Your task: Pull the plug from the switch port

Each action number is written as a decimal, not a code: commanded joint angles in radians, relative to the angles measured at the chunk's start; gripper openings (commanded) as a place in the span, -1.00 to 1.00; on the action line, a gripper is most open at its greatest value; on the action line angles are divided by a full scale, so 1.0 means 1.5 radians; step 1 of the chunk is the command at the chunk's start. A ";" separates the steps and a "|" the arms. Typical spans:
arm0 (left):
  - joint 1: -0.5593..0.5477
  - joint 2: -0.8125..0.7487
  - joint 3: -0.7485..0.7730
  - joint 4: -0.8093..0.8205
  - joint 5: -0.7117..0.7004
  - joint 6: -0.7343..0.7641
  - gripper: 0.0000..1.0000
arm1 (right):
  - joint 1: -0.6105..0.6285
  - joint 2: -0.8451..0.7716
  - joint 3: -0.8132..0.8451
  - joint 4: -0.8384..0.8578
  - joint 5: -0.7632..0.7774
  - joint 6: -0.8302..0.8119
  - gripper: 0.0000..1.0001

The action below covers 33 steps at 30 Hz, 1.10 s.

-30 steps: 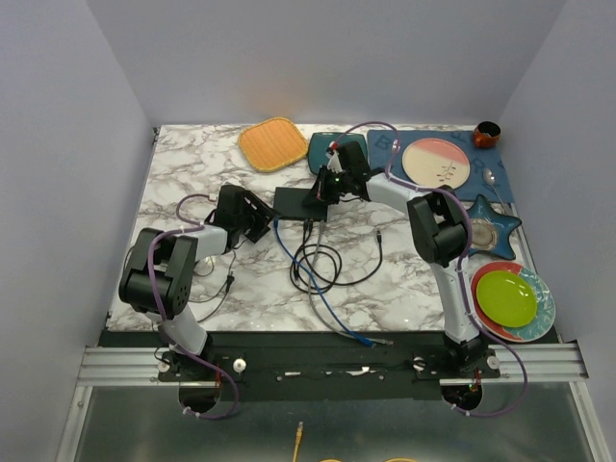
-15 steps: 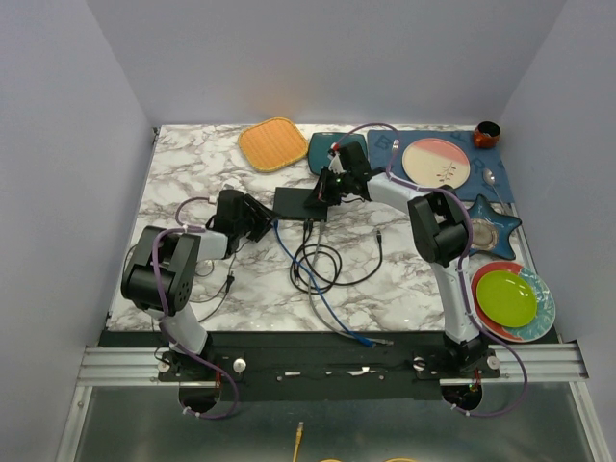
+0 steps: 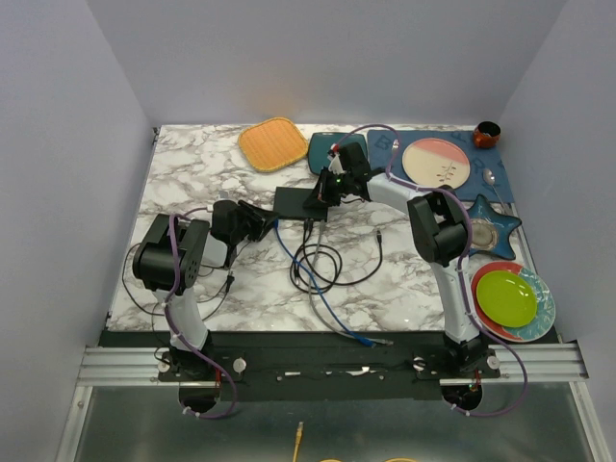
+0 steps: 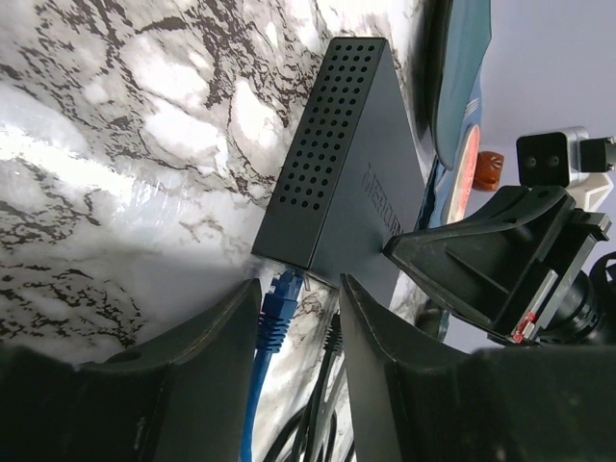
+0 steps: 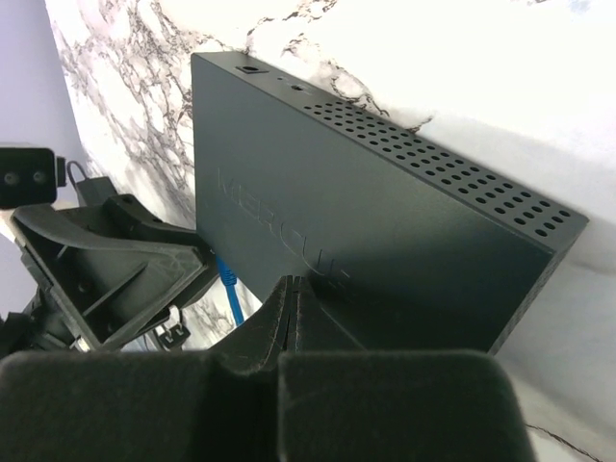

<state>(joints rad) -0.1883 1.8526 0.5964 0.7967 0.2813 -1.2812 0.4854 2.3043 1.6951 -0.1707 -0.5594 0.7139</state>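
The switch [image 3: 296, 202] is a flat matte-black box in the middle of the marble table. A blue plug [image 4: 279, 300] sits in a port at its near left corner, and its blue cable [image 3: 322, 298] runs toward the table's front. A black plug [image 4: 333, 332] sits in a port beside it. My left gripper [image 4: 298, 289] is open, low on the table, with one finger on each side of the blue plug. My right gripper [image 5: 295, 285] is shut and empty, its tips pressed on the switch's top [image 5: 366, 231].
Black cable is coiled [image 3: 318, 265] in front of the switch. An orange mat [image 3: 272, 143] and a teal square plate [image 3: 325, 146] lie behind it. A pink plate [image 3: 436, 162], a brown cup [image 3: 486, 134], a star dish [image 3: 486, 231] and stacked plates [image 3: 507, 298] are on the right.
My left arm has swung in and its gripper has dropped lower and closer to the switch's near left corner. The right arm and the switch have not moved.
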 commanded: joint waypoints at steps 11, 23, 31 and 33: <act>-0.001 0.041 -0.034 0.067 0.016 -0.026 -0.16 | 0.006 0.039 0.003 -0.012 -0.008 0.007 -0.99; 0.001 0.044 -0.018 0.007 0.008 -0.047 -0.15 | 0.006 0.039 0.003 -0.010 -0.008 0.011 -0.99; -0.003 0.025 0.007 -0.092 -0.012 -0.035 -0.25 | 0.007 0.040 0.004 -0.007 -0.008 0.014 -0.99; -0.005 0.026 0.018 -0.111 -0.014 -0.025 -0.31 | 0.008 0.042 0.004 -0.008 -0.008 0.013 -0.99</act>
<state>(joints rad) -0.1837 1.8885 0.6033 0.8028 0.2852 -1.3548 0.4854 2.3135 1.6955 -0.1516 -0.5781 0.7361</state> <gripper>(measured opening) 0.378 0.012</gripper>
